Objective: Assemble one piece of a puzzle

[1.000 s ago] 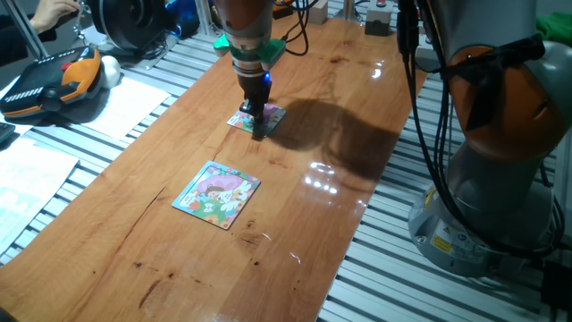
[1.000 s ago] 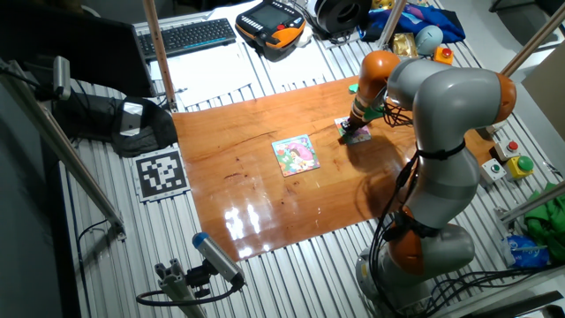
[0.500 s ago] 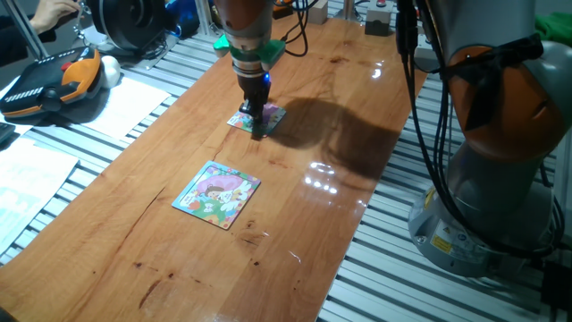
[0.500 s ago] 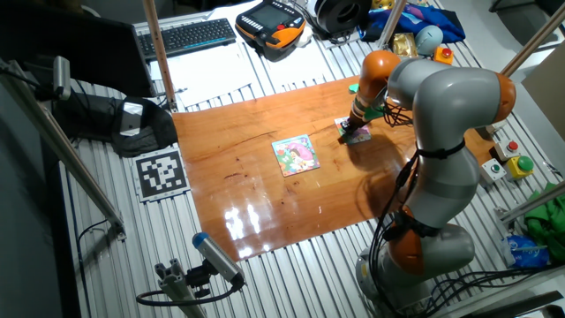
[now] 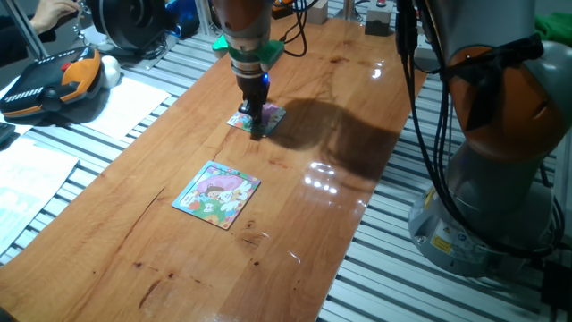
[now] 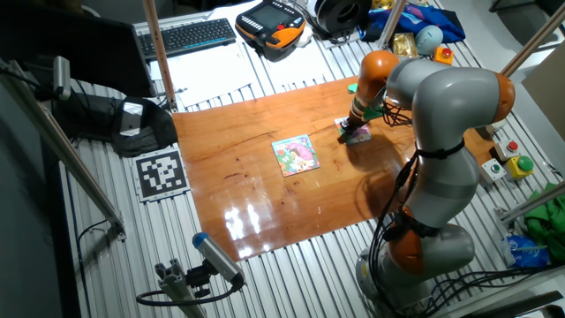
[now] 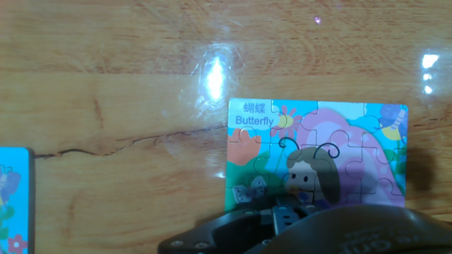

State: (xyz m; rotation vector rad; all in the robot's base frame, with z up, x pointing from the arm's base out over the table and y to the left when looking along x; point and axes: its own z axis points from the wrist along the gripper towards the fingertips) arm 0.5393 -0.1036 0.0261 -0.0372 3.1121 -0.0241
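The small square puzzle (image 5: 274, 114) with a pink, green and white cartoon lies on the wooden table; it also shows in the other fixed view (image 6: 359, 135). The hand view shows it close up (image 7: 318, 152), labelled "Butterfly". My gripper (image 5: 258, 132) points straight down with its tips on the puzzle's near edge, fingers together; it also shows in the other fixed view (image 6: 353, 132). In the hand view the gripper (image 7: 286, 212) covers the puzzle's lower edge. The tiny pale piece is hidden; I cannot tell whether it lies under the fingertips.
The larger blue-bordered puzzle (image 5: 218, 193) lies nearer the table's front, apart from the small one; its edge shows in the hand view (image 7: 10, 201). A teach pendant (image 5: 55, 82) and papers (image 5: 125, 103) lie left of the table. The robot's base (image 5: 496, 179) stands at the right.
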